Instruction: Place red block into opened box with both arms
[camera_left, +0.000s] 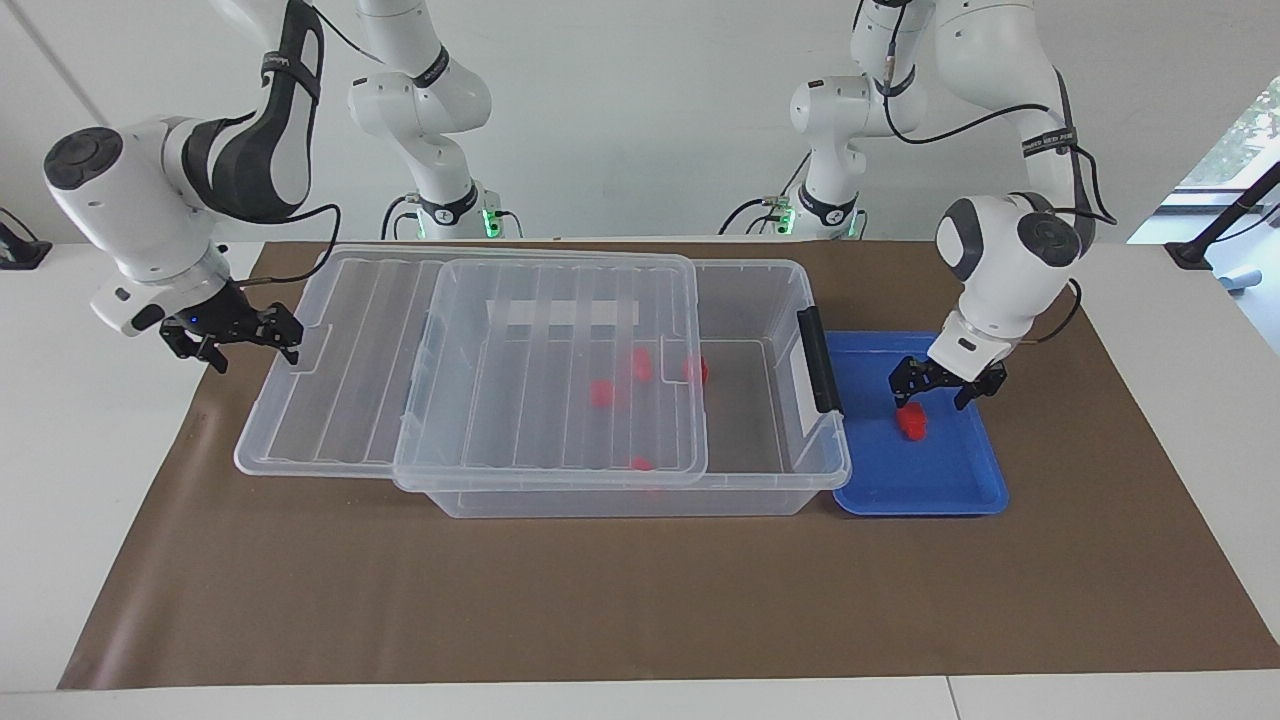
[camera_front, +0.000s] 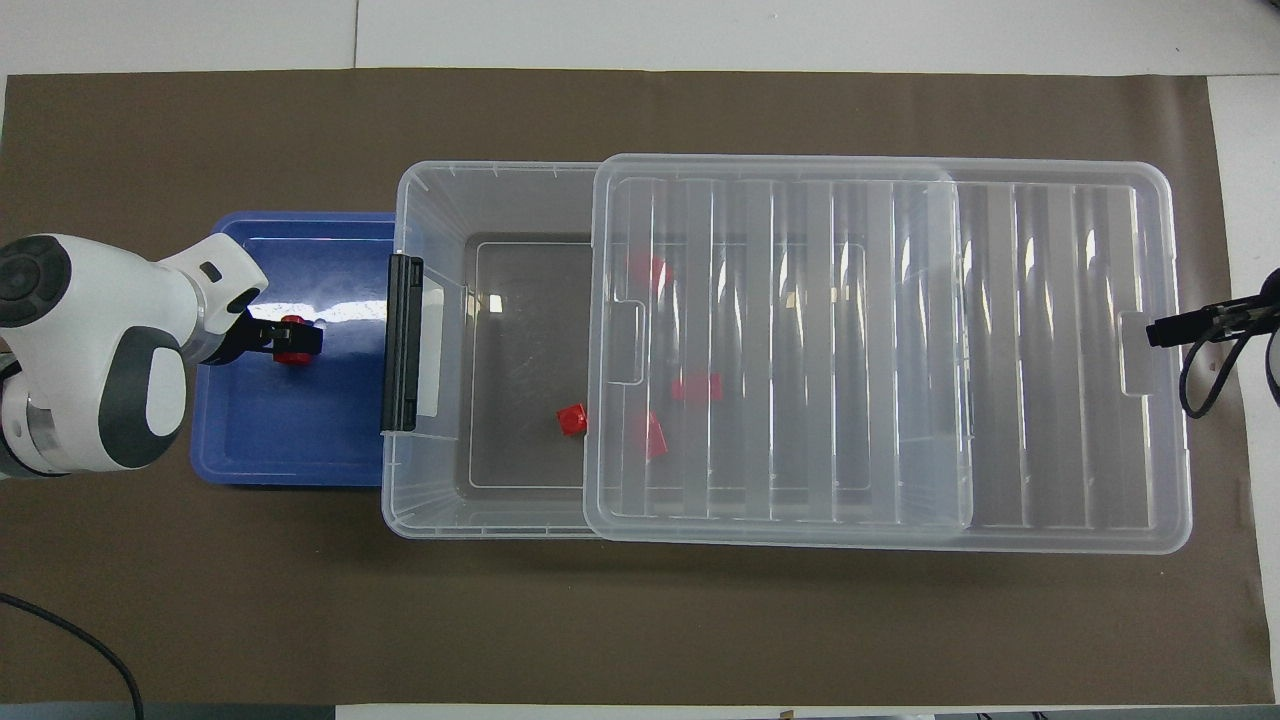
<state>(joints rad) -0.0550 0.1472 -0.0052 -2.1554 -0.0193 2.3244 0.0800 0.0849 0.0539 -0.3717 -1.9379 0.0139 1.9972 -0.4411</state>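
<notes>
Beside the box (camera_left: 760, 480), on the blue tray (camera_left: 960, 495), the red block (camera_left: 911, 421) is straddled by the left gripper (camera_left: 935, 392), jaws wide for a pick.
The lid (camera_left: 470, 360) is held slid aside by the right gripper (camera_left: 250, 343), its jaws seemingly wide, so the box is opened.

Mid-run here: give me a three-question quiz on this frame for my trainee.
1. True or false: the lid fully covers the box.
2. Which gripper is over the red block in the blue tray? A) left gripper B) right gripper
3. Fill in: the right gripper is at the lid's ____ edge.

Key: 1 false; 2 A; 3 end (toward the right arm).
</notes>
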